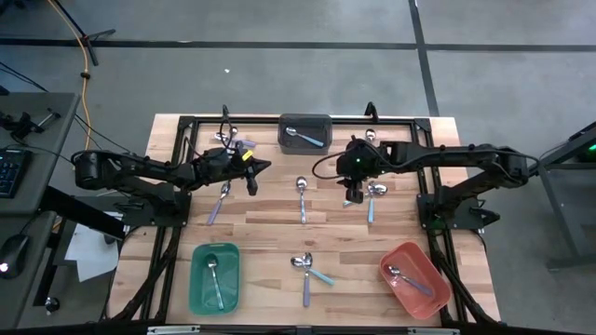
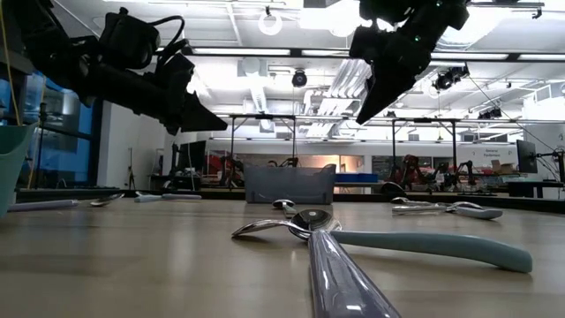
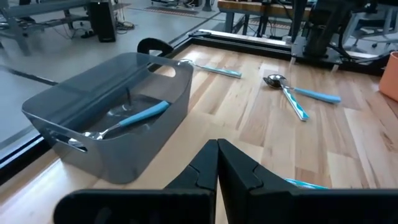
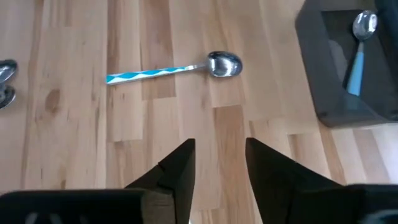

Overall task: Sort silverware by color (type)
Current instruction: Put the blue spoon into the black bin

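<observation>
Spoons lie scattered on the wooden table (image 1: pixel 270 233). One with a blue-and-white patterned handle (image 4: pixel 171 70) (image 1: pixel 303 198) lies flat at the middle. My right gripper (image 1: pixel 354 193) (image 4: pixel 217 168) hangs open above the table just right of it, with nothing between its fingers. My left gripper (image 1: pixel 253 177) (image 3: pixel 217 152) is shut and empty, held above the table near a lavender-handled spoon (image 1: pixel 221 200). A blue-handled spoon (image 1: pixel 371 201) lies under the right arm. Two crossed spoons (image 1: pixel 305 270) (image 2: pixel 335 238) lie toward the near edge.
A dark grey bin (image 1: pixel 304 131) (image 3: pixel 112 118) at the far middle holds a blue-handled spoon. A green bin (image 1: pixel 214 276) at the near left and a red bin (image 1: pixel 414 277) at the near right each hold one spoon. More spoons (image 1: pixel 228 138) lie at the far left.
</observation>
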Controlling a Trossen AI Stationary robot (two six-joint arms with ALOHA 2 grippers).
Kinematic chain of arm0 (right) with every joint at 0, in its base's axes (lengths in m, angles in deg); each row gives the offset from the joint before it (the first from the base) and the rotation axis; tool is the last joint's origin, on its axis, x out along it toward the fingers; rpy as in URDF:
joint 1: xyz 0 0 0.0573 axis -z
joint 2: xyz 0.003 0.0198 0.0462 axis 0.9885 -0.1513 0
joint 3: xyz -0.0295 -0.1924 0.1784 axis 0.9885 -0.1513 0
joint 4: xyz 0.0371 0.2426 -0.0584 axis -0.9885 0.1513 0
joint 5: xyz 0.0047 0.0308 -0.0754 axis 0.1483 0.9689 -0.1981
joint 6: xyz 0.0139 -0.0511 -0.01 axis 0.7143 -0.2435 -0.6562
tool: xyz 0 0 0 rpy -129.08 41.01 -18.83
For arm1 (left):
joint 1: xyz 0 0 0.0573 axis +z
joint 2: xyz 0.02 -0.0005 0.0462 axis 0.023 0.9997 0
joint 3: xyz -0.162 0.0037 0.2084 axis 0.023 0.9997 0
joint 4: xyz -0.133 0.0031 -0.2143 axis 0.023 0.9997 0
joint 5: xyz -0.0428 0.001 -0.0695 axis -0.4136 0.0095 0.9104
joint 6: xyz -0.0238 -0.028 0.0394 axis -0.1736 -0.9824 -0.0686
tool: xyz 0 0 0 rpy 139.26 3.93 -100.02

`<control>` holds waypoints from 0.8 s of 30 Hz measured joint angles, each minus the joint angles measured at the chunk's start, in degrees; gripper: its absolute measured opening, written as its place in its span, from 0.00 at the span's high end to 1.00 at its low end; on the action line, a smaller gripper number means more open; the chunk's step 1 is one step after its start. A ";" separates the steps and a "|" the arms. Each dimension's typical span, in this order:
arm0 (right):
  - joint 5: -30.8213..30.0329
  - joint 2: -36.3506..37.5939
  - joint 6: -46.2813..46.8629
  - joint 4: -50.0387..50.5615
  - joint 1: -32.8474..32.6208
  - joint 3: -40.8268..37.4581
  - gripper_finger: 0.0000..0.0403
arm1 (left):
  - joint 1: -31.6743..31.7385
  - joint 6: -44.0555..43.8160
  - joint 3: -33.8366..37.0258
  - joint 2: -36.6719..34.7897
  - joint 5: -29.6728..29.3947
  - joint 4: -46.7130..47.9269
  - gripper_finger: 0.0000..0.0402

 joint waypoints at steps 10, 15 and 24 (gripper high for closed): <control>-7.50 -1.66 0.95 -0.32 -4.98 -0.04 0.68 | -2.50 6.00 0.00 0.00 0.23 -0.18 1.00; -7.07 -4.10 0.89 -3.21 -5.00 -0.04 0.71 | -3.55 6.15 0.00 0.00 7.35 0.12 1.00; -4.76 -9.56 0.04 -5.93 -5.00 -0.04 0.88 | -4.59 6.32 0.00 0.00 8.98 -0.37 1.00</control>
